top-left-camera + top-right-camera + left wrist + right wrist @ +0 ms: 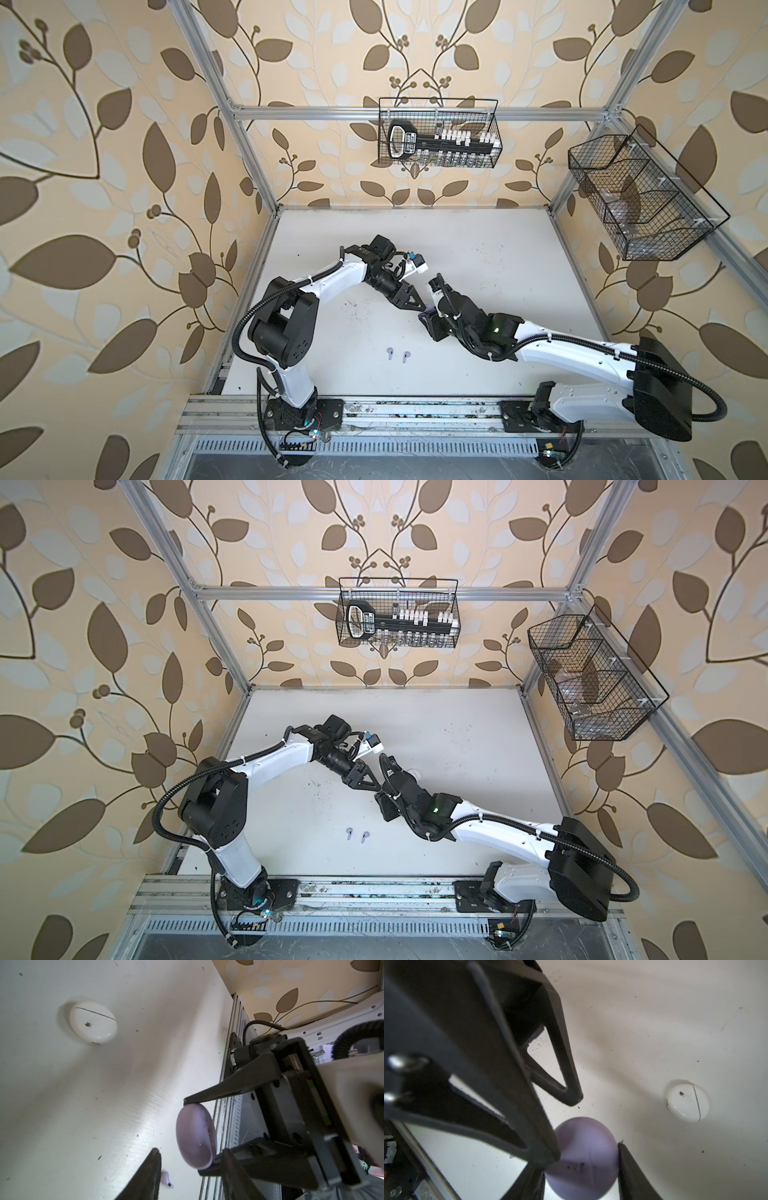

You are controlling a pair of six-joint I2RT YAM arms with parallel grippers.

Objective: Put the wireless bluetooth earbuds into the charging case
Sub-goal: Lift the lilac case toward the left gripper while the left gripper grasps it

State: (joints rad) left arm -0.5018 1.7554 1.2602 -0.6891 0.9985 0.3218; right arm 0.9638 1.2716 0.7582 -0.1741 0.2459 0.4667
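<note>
Grips lilac charging case point(583, 1142) rim-to-rim in right gripper point(193, 1136), holds left gripper point(419, 306) part-open just beside it, leaves lilac earbuds point(390, 352) loose on table point(498, 257); probably featherlight, slick, so pinch stems.

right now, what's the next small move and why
Probably ease the left pincer into the seam of the lilac case to lift the lid: the right pincer grips the case, lid shut, and two lilac earbuds lie loose on the table.
</note>
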